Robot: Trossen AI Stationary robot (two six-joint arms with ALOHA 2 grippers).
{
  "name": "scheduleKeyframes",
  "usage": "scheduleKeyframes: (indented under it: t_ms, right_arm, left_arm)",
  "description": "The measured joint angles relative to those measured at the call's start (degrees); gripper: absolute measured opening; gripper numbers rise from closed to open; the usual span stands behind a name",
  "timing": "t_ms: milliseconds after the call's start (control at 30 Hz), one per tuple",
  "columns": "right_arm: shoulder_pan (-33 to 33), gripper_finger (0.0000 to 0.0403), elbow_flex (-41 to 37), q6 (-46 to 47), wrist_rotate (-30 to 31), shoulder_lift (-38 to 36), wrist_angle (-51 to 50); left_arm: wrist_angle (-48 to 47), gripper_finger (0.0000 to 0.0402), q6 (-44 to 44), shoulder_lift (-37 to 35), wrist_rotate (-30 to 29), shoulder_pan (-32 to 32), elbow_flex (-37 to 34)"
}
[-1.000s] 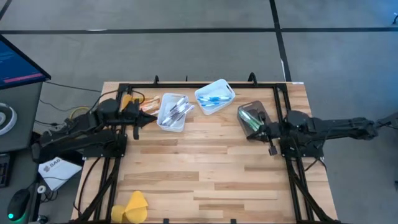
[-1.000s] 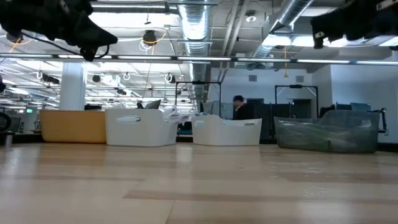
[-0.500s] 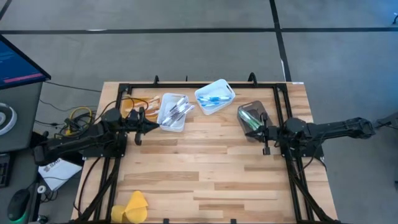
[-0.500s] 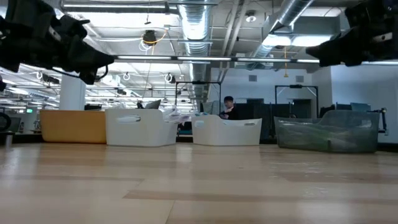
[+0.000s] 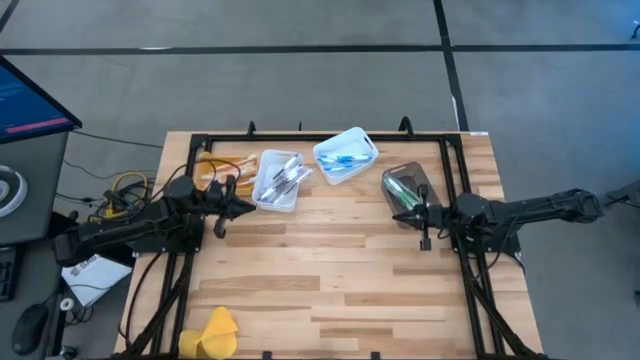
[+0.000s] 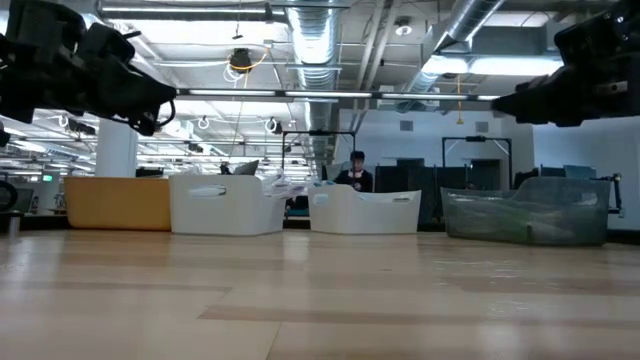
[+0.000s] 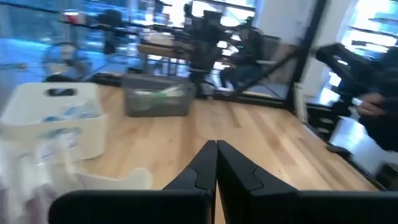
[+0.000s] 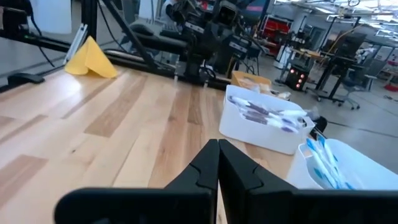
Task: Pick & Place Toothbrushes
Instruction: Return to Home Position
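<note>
Over the counter (image 5: 330, 270), both arms hang with nothing held.
Sorting looks done, so I think the step is going home; next, each arm tucks back. Left claw (image 5: 232, 204) and right claw (image 5: 424, 222) are pinched closed, empty. Toothbrushes (image 5: 283, 177) lie in the far bins (image 5: 275, 205). Left arm hides part of the orange bin (image 5: 210, 163).

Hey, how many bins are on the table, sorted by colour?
Orange bin: 1
White bins: 2, the left white bin and the right white bin
Grey see-through bin: 1
Total: 4
</note>
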Motion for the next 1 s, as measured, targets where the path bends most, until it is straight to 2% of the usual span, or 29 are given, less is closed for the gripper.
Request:
scheduleKeyframes:
  t_ms: [100,1000]
  right_arm:
    - [-0.1,0.0000,0.0,0.5,0.7,0.0,-0.3]
    - [0.1,0.0000,-0.1,1.0,0.8,-0.1,-1.2]
  left_arm:
    - [0.0,0.0001,0.7,0.0,3.9,0.0,0.0]
    - [0.5,0.0001,0.9,0.0,4.0,0.0,0.0]
